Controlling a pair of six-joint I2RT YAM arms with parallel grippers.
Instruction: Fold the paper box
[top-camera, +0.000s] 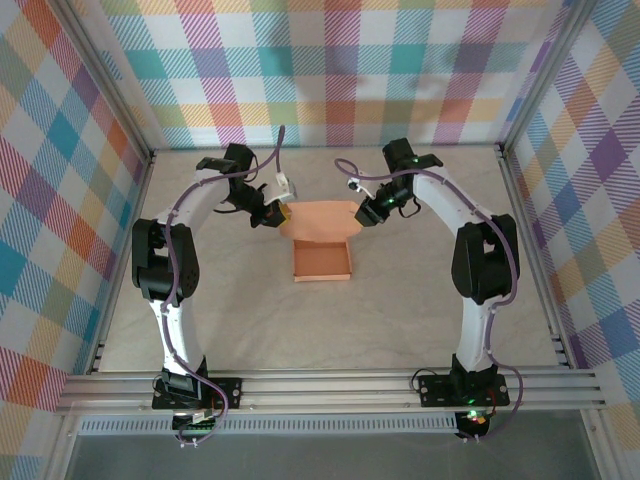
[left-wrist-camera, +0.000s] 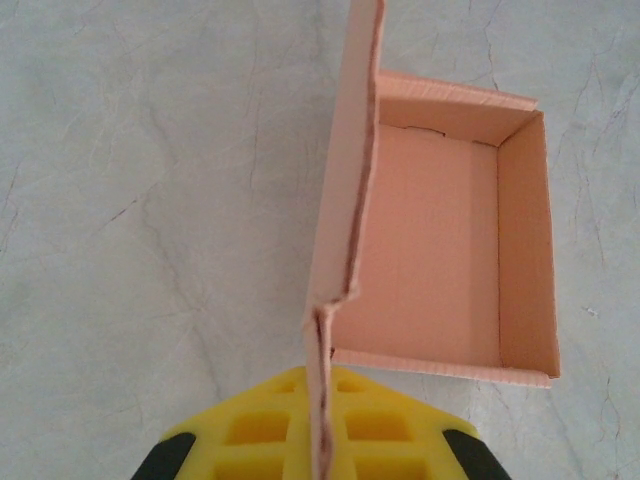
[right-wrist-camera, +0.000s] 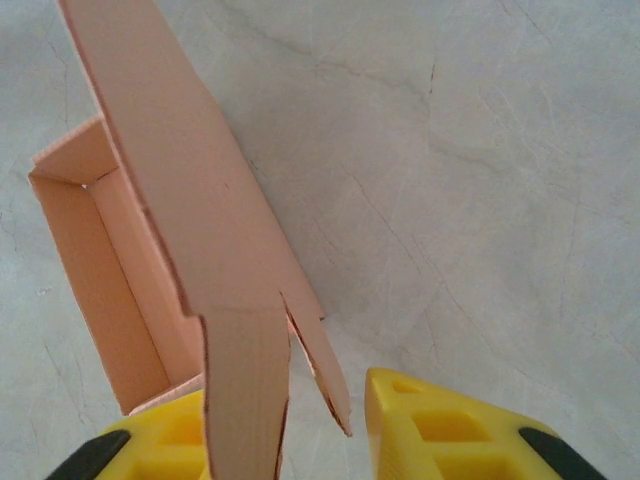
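On the left, my left gripper (top-camera: 270, 213) is pinched tight on the left end flap of the lid (top-camera: 318, 220). In its wrist view the thin card edge comes straight up out of the yellow fingers (left-wrist-camera: 425, 420).

In the middle sits the paper box (top-camera: 322, 262), on the table (top-camera: 250, 330) between the two arms. Its tray (left-wrist-camera: 430, 260) lies flat and open. The lid stands up along the far edge of the tray. The lid's long side runs left to right, from one gripper to the other. The tray lies on the near side of both sets of fingers. Both arms look about as near as each other. I think the lid must tip down toward the near side, so both ends should go together.

On the right, my right gripper (top-camera: 367, 211) has its fingers (right-wrist-camera: 380, 440) a little apart. The right end flap (right-wrist-camera: 245, 400) hangs between them. It rests by one finger with a gap to the other, so I don't think it is squeezed.

I can't see any writing or labels.
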